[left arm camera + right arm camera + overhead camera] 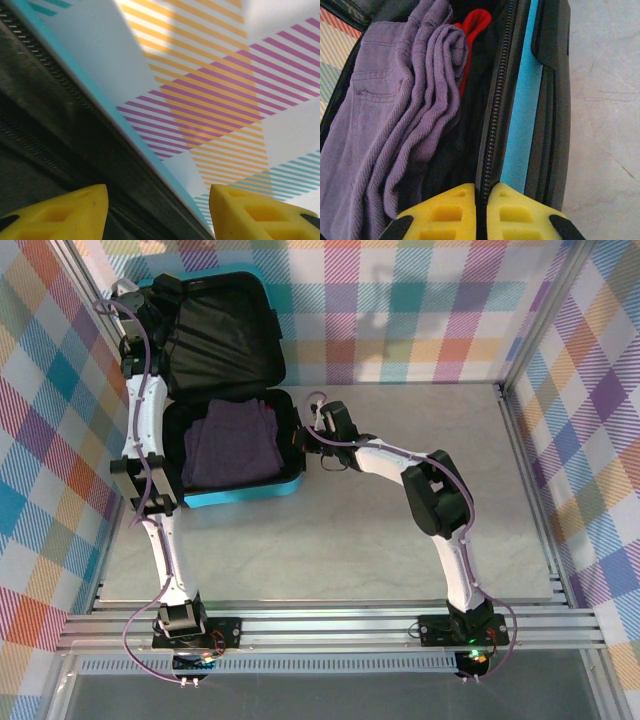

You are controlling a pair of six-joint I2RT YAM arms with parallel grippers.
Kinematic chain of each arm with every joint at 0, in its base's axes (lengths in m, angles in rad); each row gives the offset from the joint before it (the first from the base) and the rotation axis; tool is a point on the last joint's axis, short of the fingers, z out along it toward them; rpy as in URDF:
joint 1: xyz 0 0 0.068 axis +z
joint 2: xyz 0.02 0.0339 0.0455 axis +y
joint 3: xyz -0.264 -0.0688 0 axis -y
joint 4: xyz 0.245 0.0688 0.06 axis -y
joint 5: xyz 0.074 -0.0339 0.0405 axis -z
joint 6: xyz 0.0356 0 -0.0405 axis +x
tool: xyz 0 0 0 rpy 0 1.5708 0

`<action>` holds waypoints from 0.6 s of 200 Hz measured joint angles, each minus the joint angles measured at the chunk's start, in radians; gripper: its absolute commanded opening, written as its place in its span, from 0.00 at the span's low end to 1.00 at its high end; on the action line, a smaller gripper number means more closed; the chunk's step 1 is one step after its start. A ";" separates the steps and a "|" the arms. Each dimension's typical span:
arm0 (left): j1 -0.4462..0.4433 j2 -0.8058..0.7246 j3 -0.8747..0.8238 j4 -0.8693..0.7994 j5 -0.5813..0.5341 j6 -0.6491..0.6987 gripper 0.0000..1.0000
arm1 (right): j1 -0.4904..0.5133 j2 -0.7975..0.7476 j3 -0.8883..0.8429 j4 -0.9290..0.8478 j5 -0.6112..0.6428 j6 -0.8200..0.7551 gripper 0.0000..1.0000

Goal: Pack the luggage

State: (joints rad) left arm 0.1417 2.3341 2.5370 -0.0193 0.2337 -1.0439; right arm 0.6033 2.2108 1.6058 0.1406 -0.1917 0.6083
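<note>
Nearest, the right gripper (480, 192) is clenched on the right rim of the luggage (240, 495). Its yellow fingers pinch the zipper edge, and the turquoise shell shows just outside them. I judge this hold is there to pin the base to the table (400, 540), so the case neither slides nor tips while the lid is worked.

The luggage lies open at the left of the table, with its base nearer the arms. Folded purple clothes (230, 445) fill the base, and a red cloth (472, 22) is tucked beside them against the black lining. Everything sits below the rim, which should let the lid shut without snagging.

Farther back, the lid (220, 330) leans open toward the far-left corner, lining up. The left arm reaches along the case's left side to the lid's far edge. There the left gripper (157, 192) is released, fingers apart. The lid's zipper and turquoise edge run between them, and the checked wall (225, 100) is beyond. Packing looks done. The remaining step is probably closing, which calls for gripping or pushing that edge and swinging it over the clothes.
</note>
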 measured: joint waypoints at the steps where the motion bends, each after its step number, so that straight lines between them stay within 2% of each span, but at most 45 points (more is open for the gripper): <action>1: 0.000 0.000 0.000 -0.002 -0.001 0.000 0.56 | 0.000 0.000 -0.001 0.001 0.000 0.000 0.00; 37: 0.000 -0.008 0.019 -0.088 -0.035 -0.019 0.57 | 0.000 -0.039 -0.077 0.052 0.002 -0.002 0.00; 120: -0.003 -0.009 0.058 -0.093 -0.034 -0.086 0.57 | 0.000 -0.135 -0.293 0.213 0.004 0.006 0.00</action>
State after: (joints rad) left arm 0.1387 2.3249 2.5950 -0.1120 0.1997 -1.1297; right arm 0.6033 2.0754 1.3128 0.3538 -0.1875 0.6144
